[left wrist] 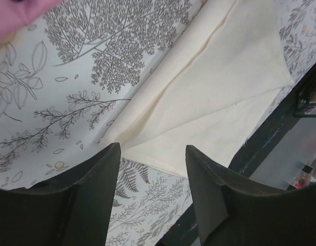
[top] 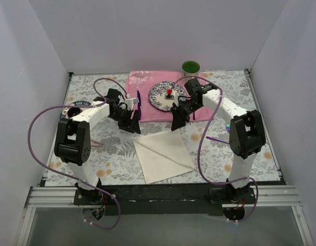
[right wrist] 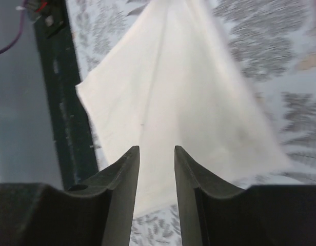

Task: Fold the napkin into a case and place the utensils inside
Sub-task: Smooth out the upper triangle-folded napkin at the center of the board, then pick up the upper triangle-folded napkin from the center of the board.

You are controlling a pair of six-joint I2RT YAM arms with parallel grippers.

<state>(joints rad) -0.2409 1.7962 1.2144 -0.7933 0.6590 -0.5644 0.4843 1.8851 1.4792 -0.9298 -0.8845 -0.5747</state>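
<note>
Left end effector (left wrist: 153, 154) and right end effector (right wrist: 156, 152) hover, jaws parted.

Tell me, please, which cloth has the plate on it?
The pink placemat at the far edge; the cream napkin, nearer the front, carries nothing.

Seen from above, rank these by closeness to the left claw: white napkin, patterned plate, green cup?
1. Napkin: just beside the left gripper, on the near side.
2. Plate: farther back, rightward.
3. Green cup: back edge, farthest right.
</note>
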